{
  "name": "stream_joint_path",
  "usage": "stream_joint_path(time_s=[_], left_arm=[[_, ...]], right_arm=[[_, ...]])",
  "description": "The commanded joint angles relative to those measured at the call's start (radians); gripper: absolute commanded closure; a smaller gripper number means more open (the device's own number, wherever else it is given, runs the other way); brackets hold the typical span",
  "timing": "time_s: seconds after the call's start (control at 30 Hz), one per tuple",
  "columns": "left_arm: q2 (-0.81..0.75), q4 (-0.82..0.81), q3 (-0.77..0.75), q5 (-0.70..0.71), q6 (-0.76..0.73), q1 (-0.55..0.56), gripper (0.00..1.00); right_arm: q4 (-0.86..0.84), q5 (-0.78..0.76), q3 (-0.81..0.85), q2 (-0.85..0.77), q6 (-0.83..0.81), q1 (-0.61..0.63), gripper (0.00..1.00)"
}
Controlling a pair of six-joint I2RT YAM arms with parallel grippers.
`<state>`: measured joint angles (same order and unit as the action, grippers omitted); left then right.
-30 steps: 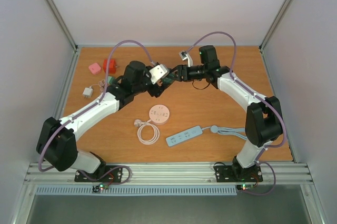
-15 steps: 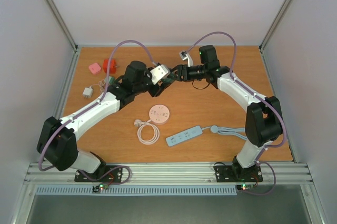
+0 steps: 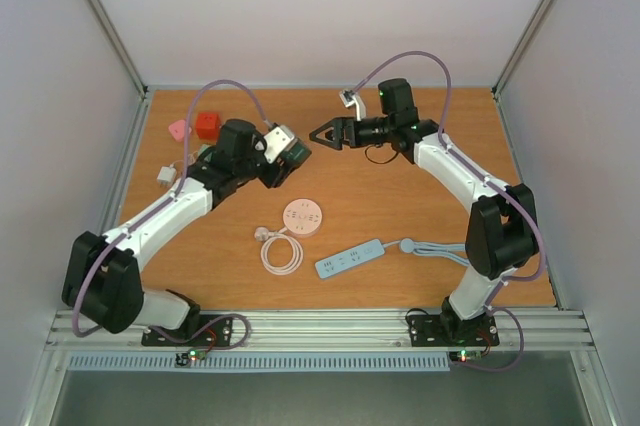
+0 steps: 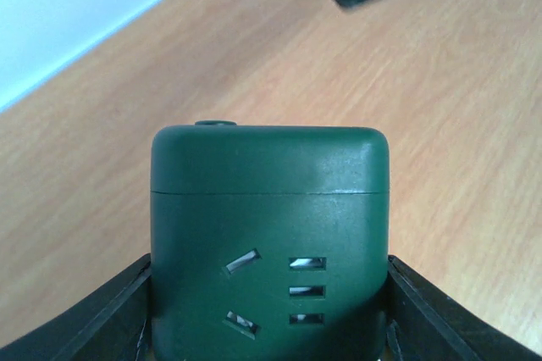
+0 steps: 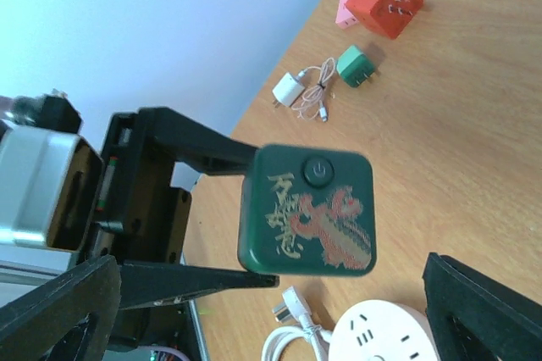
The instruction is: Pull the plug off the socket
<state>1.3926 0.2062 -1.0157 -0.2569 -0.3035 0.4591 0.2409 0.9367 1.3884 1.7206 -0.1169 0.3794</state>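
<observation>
Left gripper (image 3: 287, 156) with socket (image 4: 269, 208), now farther left

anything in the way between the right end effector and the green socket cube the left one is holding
Nothing visible. The right end effector is open and faces the green socket cube across bare air, with only the table behind it. The left end effector clamps the cube's sides, leaving the facing side uncovered.

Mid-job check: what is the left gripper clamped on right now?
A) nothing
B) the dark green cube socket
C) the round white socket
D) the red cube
B: the left wrist view shows the dark green cube socket clamped between the fingers of the left gripper, its slots empty.
</observation>
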Motion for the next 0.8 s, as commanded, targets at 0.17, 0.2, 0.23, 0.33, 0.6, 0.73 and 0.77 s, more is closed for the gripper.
stream_joint_path(time_s=[0.17, 0.2, 0.23, 0.33, 0.6, 0.73, 0.77], left_arm=[[-0.111, 0.103, 0.073, -0.014, 0.019, -0.130, 0.69], [-0.123, 0.121, 0.084, -0.014, 0.021, -0.152, 0.69], [-0.135, 0.137, 0.096, -0.015, 0.020, -0.176, 0.69], [-0.169, 0.187, 0.125, -0.008, 0.017, -0.244, 0.69], [-0.165, 0.295, 0.154, 0.055, 0.015, -0.364, 0.69], [-0.116, 0.336, 0.156, 0.105, 0.021, -0.412, 0.69], [-0.102, 0.346, 0.153, 0.111, 0.024, -0.423, 0.69]], right_arm=[[0.220, -0.079, 0.133, 0.080, -0.299, 0.065, 0.03], [0.259, -0.099, 0.146, 0.092, -0.369, 0.084, 0.03], [0.288, -0.122, 0.150, 0.100, -0.412, 0.105, 0.04], [0.361, -0.197, 0.150, 0.128, -0.543, 0.170, 0.05], [0.406, -0.354, 0.144, 0.192, -0.777, 0.345, 0.06], [0.390, -0.404, 0.159, 0.237, -0.835, 0.408, 0.06], [0.383, -0.410, 0.163, 0.252, -0.842, 0.422, 0.06]])
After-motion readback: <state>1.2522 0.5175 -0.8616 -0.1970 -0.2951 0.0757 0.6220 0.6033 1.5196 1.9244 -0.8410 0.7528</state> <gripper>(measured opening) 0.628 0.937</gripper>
